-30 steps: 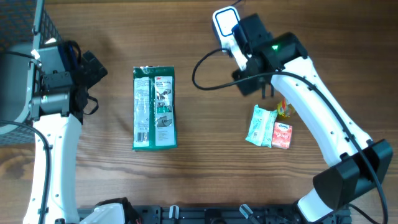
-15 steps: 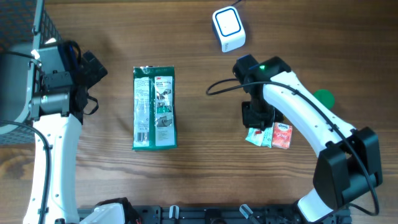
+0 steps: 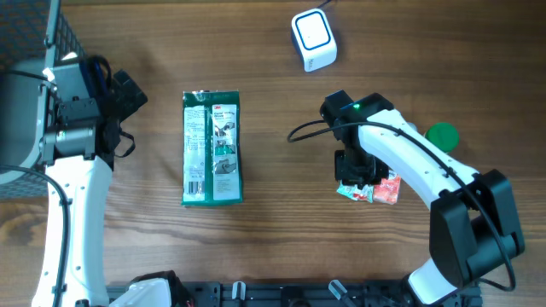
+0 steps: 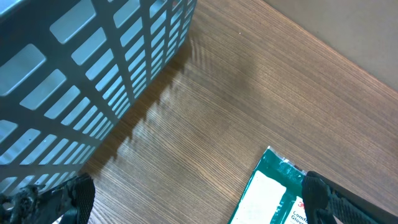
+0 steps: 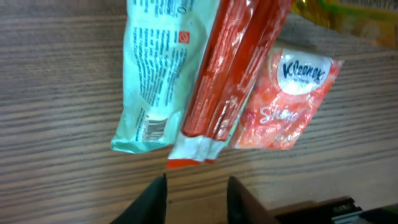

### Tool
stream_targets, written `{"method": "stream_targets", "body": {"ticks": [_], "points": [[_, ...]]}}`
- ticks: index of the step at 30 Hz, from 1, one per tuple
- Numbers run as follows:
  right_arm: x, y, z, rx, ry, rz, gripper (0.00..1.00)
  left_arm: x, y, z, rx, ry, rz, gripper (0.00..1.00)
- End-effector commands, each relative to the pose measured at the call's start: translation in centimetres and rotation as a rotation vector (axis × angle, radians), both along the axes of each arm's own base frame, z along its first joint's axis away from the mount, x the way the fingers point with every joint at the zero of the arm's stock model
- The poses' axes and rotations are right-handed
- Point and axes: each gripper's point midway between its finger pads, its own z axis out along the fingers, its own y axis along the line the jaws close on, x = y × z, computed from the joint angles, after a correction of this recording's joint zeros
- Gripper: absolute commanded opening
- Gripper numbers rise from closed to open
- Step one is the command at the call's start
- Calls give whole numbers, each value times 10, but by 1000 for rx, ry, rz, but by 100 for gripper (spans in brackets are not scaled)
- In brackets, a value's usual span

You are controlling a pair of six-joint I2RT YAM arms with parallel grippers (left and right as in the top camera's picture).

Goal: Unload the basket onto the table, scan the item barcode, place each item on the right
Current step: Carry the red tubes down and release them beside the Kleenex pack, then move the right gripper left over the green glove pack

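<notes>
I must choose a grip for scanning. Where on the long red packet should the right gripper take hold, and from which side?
Take the red packet by its free end nearest the right gripper, probably from above, jaws across its narrow width. It is long and slim, lies over the mint packet and the Kleenex pack, and that end juts onto bare table.

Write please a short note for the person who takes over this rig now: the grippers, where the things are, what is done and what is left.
Left gripper: open, empty, beside the basket, close to the green pack.
Right gripper: open, empty, right at the tissue packs.
Scanner: lies on the table's far side, nothing touches it.
Done: red packet held at the scanner, then put down; no item is held.
Left: grasp a pack, show its barcode to the scanner.
</notes>
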Motion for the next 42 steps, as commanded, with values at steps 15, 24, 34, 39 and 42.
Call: {"method": "stream_targets", "body": {"ticks": [15,24,34,39,42], "points": [[40,132,-1,527,-165,-40,43,0,2,3,10,-4,1,100],[33,226,15,601,-402,176,55,0,2,2,10,-4,1,100],[17,274,32,587,-612,322,62,0,2,3,10,-4,1,100],[16,275,32,586,-615,326,76,0,2,2,10,-4,1,100],[16,275,32,586,-615,326,77,0,2,3,10,-4,1,100]]}}
